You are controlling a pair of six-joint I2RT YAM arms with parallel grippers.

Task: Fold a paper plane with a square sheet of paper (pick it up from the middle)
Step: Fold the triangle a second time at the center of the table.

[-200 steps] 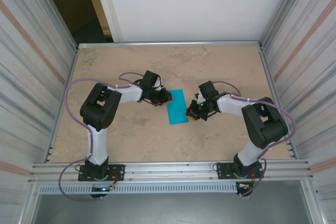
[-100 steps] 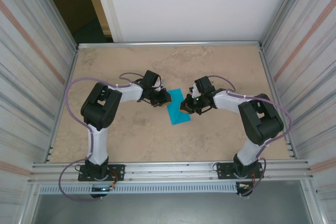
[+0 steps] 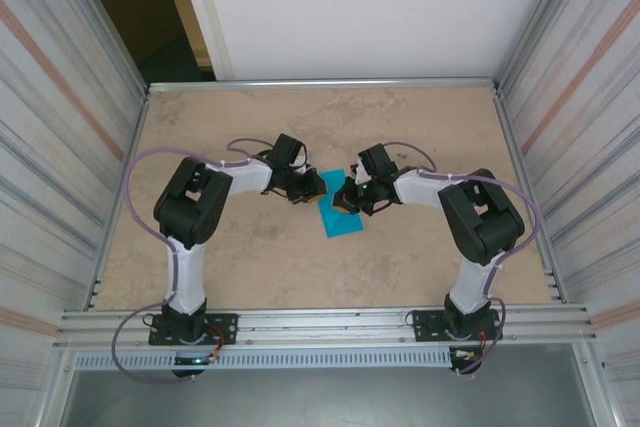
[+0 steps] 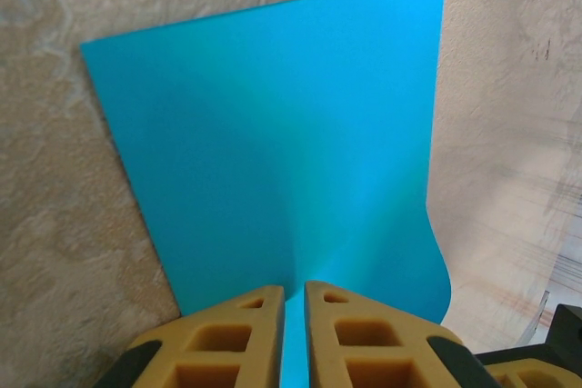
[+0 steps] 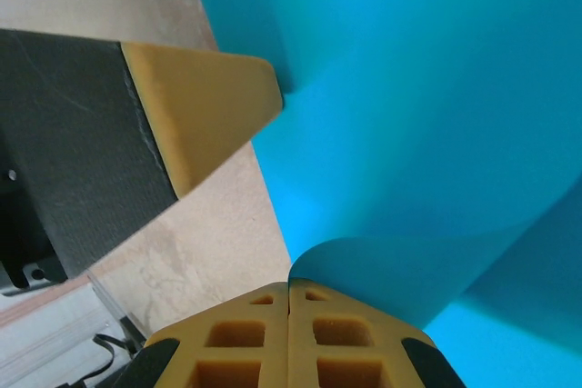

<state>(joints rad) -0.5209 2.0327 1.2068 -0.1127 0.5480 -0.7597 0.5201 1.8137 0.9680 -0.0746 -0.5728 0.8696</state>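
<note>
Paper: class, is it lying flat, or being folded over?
Partly folded over, with no crease showing: one edge of the paper, pinched in the right gripper, curls above the flat part.

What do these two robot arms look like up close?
The left arm and right arm have chunky black joints and white links, each trailing a lilac cable. The left end effector and right end effector carry mustard-yellow fingers with square cut-out pockets.

It looked like a robotics lab test cell. Pale striped walls stood well to either side of the left gripper and right gripper. A beige tabletop lay beneath them, and an aluminium mounting rail ran behind.
</note>
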